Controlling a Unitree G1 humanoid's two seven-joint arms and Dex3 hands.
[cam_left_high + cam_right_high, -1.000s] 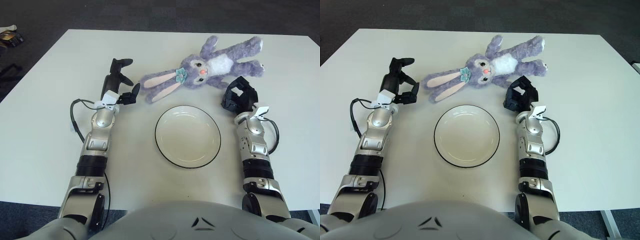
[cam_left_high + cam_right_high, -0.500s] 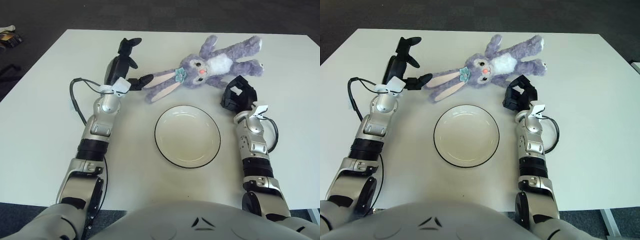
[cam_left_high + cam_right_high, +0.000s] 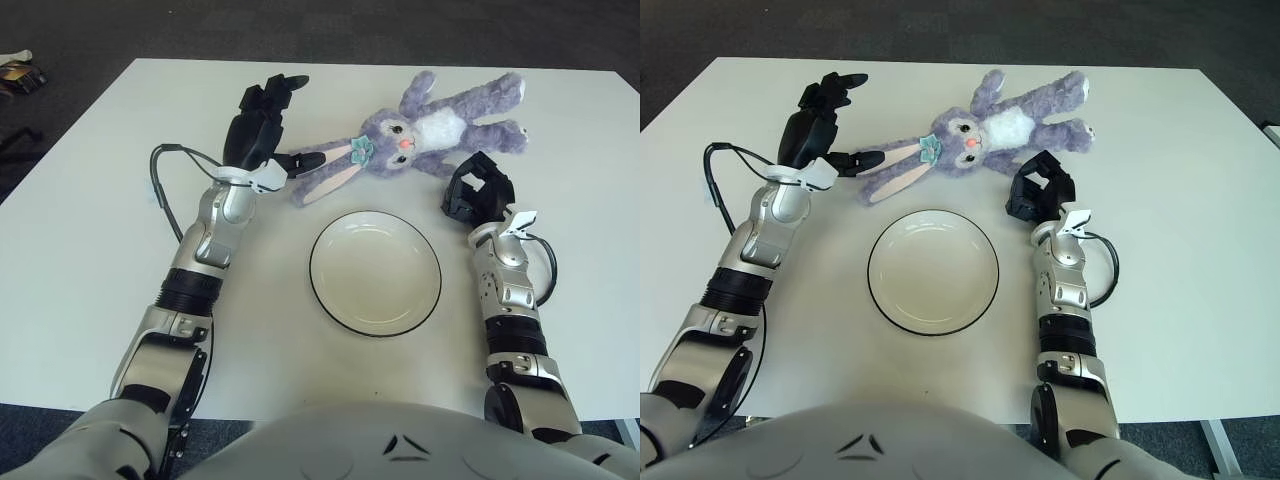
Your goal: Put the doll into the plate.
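Note:
A purple plush rabbit doll (image 3: 420, 130) lies on the white table beyond the plate, its long ears (image 3: 325, 172) stretched toward the left. The white plate (image 3: 375, 272) with a dark rim sits at the table's middle. My left hand (image 3: 262, 125) hovers at the tip of the ears, fingers spread, thumb over the ear's end, holding nothing. My right hand (image 3: 478, 188) shows right of the plate, just below the doll's leg, fingers curled and holding nothing.
The white table (image 3: 90, 200) has bare surface left and right of the plate. Black cables loop from both forearms, one by the left forearm (image 3: 165, 170). Dark floor lies beyond the far edge.
My left arm has reached forward and to the right, from beside the ears to their tip, and its fingers have spread. The doll, plate and right hand have not moved.

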